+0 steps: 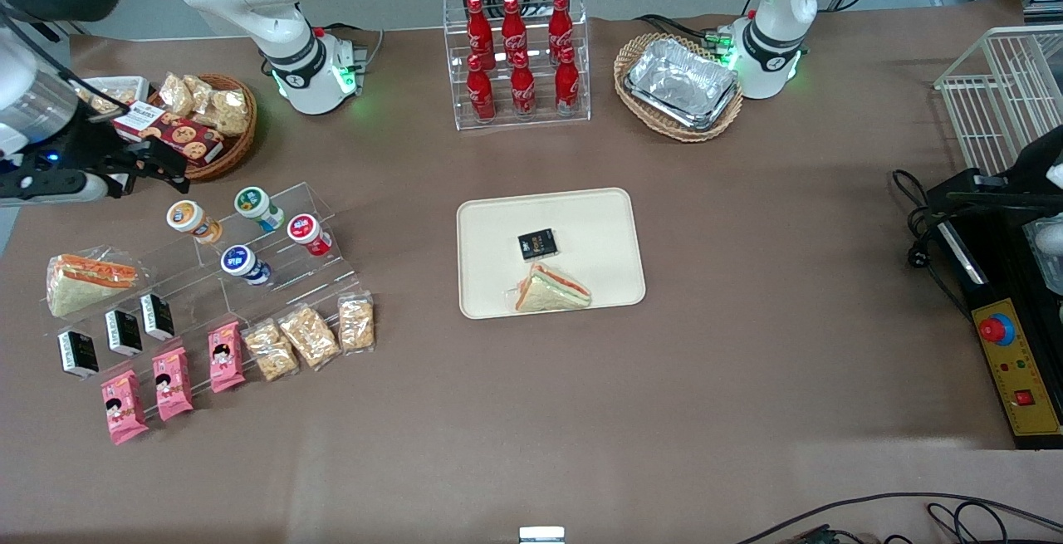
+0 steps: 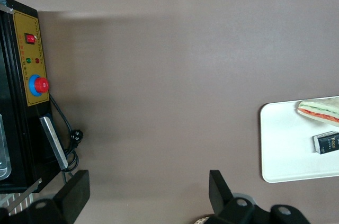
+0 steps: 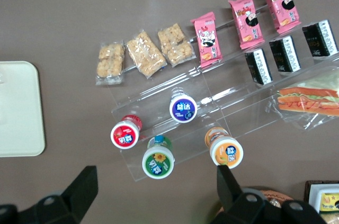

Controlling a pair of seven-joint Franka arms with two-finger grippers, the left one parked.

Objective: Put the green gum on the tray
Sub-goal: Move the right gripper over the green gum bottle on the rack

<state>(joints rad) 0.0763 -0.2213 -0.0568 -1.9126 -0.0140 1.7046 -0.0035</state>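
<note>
Jaws of the right arm's black two-finger gripper (image 3: 153, 192) stand wide apart and hold nothing, as the right wrist view shows, with one dark finger to each side of the gap. In the front view the gripper (image 1: 158, 166) hangs above the table at the working arm's end, close to a round wicker basket of snack packs (image 1: 237, 133).

Seen from the front camera, the small white cylindrical green gum bottle with a green-rimmed lid (image 1: 256, 205) lies at about 4 o'clock from the gripper, near it but not touching. It rests tilted on the upper step of a clear acrylic stepped display stand (image 1: 320, 210), between an orange-lidded bottle (image 1: 189, 218) and a red-lidded bottle (image 1: 307, 232). A blue-lidded bottle (image 1: 241, 263) sits one step lower, nearer the front camera.

In the right wrist view the green gum bottle (image 3: 158, 161) shows its round lid face on: a green ring around a white centre with a yellow flower mark.

The large flat cream-beige rectangular tray with rounded corners (image 1: 498, 228) lies well apart from the stand, at 3 o'clock from the gum bottle. On it rest a small black packet (image 1: 537, 244) and a wrapped triangular sandwich (image 1: 552, 291).
</note>
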